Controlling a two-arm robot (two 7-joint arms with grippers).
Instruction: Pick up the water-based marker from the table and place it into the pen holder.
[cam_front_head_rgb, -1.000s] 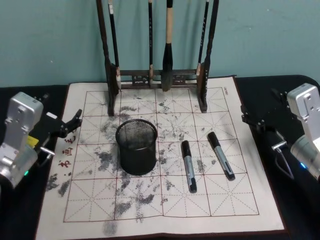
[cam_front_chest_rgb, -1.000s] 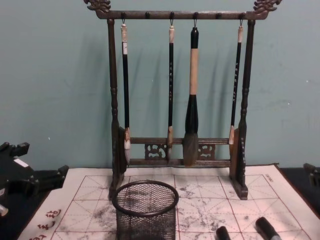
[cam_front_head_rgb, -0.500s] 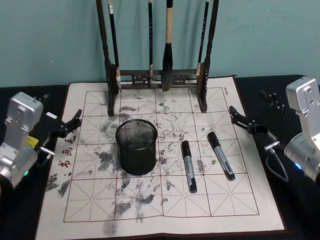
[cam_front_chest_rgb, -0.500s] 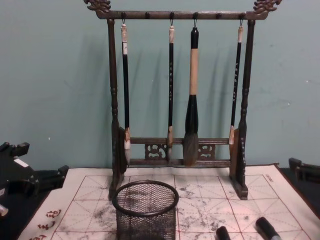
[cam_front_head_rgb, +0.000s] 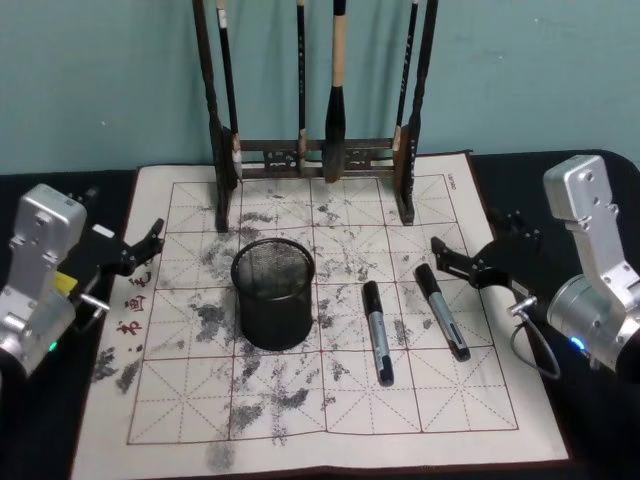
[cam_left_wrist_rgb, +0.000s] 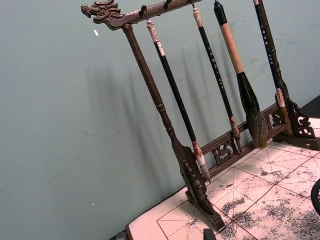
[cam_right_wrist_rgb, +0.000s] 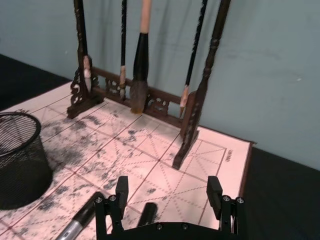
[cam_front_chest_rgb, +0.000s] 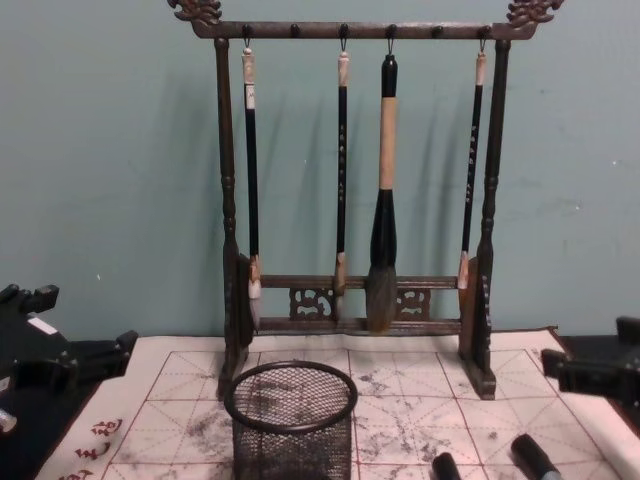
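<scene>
Reaches in from 3 o'clock with the right gripper (cam_front_head_rgb: 463, 230), fingers spread wide and pointing toward 10 o'clock. Rests the left gripper (cam_front_head_rgb: 143, 245) at 9 o'clock, fingers apart, arm parked.

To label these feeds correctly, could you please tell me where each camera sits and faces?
Head: high, looking down at the mat; left gripper, right gripper beside it.
Chest: low, facing the brush rack; grippers at edges.
Left wrist: left arm, facing the rack.
Right wrist: right arm, past its open fingers.
Shared: pen holder, head and chest.
</scene>
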